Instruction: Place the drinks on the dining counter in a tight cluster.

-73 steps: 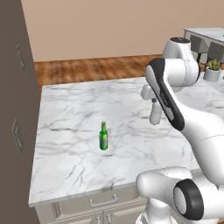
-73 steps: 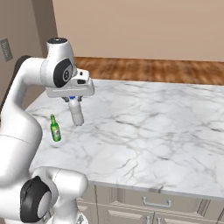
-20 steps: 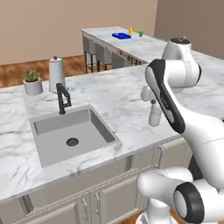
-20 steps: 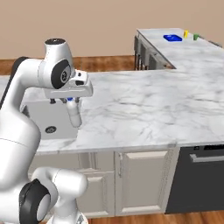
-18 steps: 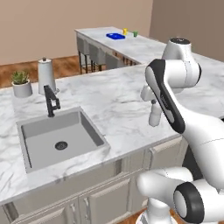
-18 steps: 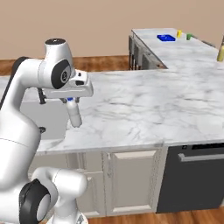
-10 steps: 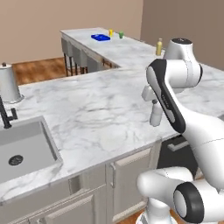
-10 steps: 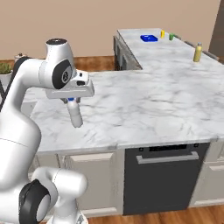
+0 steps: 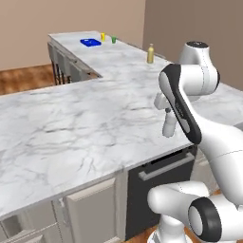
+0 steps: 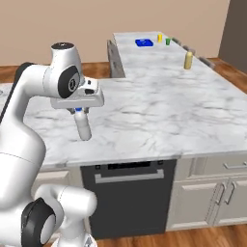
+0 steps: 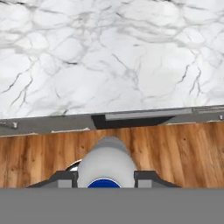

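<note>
- Gripper [image 10: 80, 112] clamped on clear bottle [image 10: 84, 126] by blue-capped neck; bottle hangs upright above floor, just in front of marble counter's front edge.
- Yellow juice bottle [image 10: 188, 60] far off on dining counter [image 10: 144, 53].

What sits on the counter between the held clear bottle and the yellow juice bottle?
Nothing: in the right base view, bare marble runs from the clear bottle to the yellow juice bottle.
</note>
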